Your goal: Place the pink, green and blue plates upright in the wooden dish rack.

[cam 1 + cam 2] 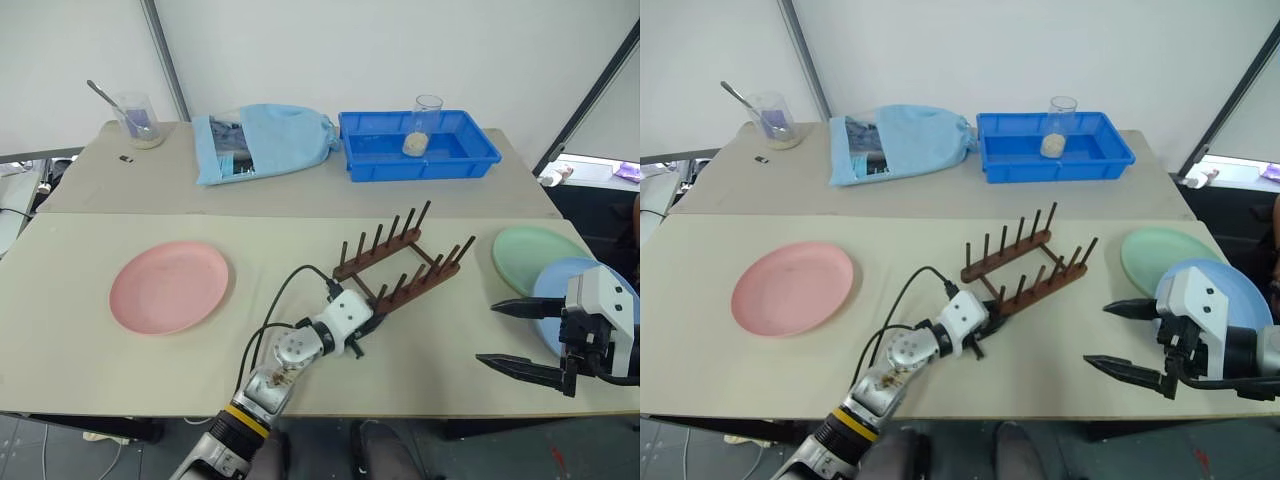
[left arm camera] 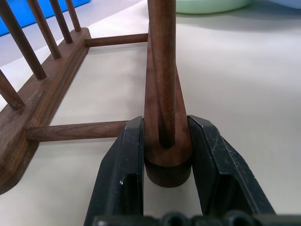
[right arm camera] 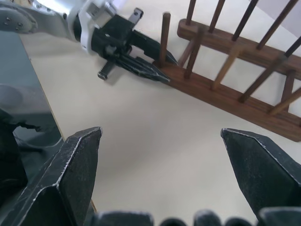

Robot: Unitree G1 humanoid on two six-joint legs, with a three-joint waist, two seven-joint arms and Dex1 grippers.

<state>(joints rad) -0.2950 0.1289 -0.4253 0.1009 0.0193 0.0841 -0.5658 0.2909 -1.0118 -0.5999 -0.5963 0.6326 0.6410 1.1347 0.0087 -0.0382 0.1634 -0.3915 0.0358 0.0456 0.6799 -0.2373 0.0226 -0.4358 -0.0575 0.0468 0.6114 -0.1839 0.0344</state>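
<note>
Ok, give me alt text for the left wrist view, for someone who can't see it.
The left gripper has its two black jaws closed on the near end of one rail of the dark wooden rack, a peg rising just beyond them. The other rail with its pegs runs alongside, joined by crossbars, on a beige table; the green plate's edge shows beyond.

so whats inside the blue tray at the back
A clear glass cup stands in the blue tray, with something pale beige at its bottom. The rest of the tray floor looks bare, though the near wall hides the strip right behind it.
</note>
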